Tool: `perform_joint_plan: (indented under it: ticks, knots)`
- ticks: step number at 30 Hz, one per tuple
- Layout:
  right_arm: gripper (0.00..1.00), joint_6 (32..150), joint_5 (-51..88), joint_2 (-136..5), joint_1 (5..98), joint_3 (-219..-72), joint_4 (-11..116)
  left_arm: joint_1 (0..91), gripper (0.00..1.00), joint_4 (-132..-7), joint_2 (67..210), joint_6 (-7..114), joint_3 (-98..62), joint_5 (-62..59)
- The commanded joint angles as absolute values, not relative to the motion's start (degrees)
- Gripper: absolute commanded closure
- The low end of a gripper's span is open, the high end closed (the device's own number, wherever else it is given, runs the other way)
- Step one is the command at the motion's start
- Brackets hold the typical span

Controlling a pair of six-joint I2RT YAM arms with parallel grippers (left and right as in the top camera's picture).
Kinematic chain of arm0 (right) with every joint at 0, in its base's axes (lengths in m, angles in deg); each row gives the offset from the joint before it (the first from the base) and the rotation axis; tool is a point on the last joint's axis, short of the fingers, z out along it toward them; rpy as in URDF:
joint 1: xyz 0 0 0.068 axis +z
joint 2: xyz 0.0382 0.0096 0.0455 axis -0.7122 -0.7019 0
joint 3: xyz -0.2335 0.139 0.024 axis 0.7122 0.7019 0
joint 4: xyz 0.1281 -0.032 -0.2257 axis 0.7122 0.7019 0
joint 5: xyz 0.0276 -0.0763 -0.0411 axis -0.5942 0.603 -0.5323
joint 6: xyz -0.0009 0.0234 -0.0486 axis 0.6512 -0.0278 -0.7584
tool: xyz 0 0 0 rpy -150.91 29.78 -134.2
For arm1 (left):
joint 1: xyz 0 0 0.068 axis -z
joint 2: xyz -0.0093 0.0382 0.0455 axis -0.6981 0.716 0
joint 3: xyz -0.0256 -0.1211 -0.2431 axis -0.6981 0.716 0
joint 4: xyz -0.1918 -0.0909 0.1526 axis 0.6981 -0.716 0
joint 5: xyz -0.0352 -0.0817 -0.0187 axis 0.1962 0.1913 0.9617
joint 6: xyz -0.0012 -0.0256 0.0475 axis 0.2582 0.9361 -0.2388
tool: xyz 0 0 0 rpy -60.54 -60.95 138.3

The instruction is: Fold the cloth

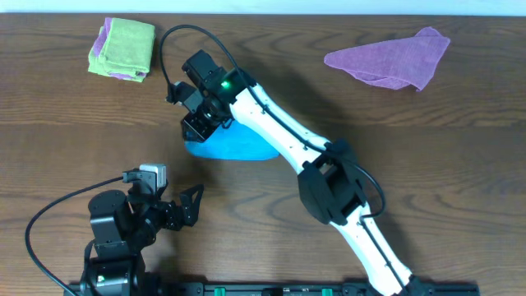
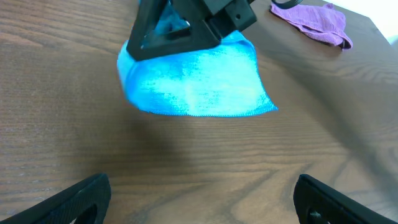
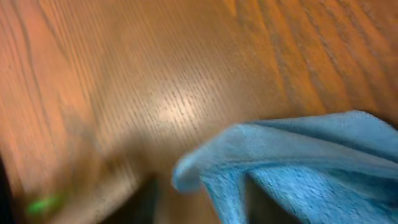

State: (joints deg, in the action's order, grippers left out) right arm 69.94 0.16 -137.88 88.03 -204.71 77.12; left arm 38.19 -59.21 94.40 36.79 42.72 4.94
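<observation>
The blue cloth (image 1: pixel 234 146) lies folded near the table's middle, and it also shows in the left wrist view (image 2: pixel 199 81). My right gripper (image 1: pixel 197 127) reaches over its far left edge and is partly open at a raised fold of it. In the blurred right wrist view the cloth (image 3: pixel 311 155) bunches up between the dark fingers (image 3: pixel 205 199). The same gripper shows in the left wrist view (image 2: pixel 171 31) at the cloth's back edge. My left gripper (image 1: pixel 189 205) is open and empty over bare wood in front of the cloth, fingers wide apart (image 2: pixel 202 199).
A folded green cloth (image 1: pixel 123 48) on a purple one sits at the back left. A crumpled purple cloth (image 1: pixel 390 59) lies at the back right, also in the left wrist view (image 2: pixel 314 22). The right arm (image 1: pixel 288 136) crosses the table's middle diagonally.
</observation>
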Motion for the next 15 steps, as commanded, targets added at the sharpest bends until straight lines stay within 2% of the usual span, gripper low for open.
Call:
perform_joint_plan:
  ticks: [1, 4, 11, 15]
  knots:
    - [0.27, 68.26, 0.18, -138.13, 84.40, -205.52, 77.74, 38.41, 0.05, -59.32, 94.73, 37.14, 41.17, 4.59]
    - [0.28, 68.28, 1.62, -138.13, 82.08, -205.52, 78.81, 38.41, 0.05, -60.00, 94.73, 36.74, 41.17, 3.83]
    - [0.32, 68.13, 5.95, -138.15, 77.08, -205.50, 79.72, 38.41, 0.05, -64.15, 94.73, 37.29, 41.17, -6.38]
    - [0.34, 62.46, 8.73, -138.15, 76.62, -205.47, 79.70, 38.41, 0.05, -64.26, 94.73, 38.08, 41.17, -8.43]
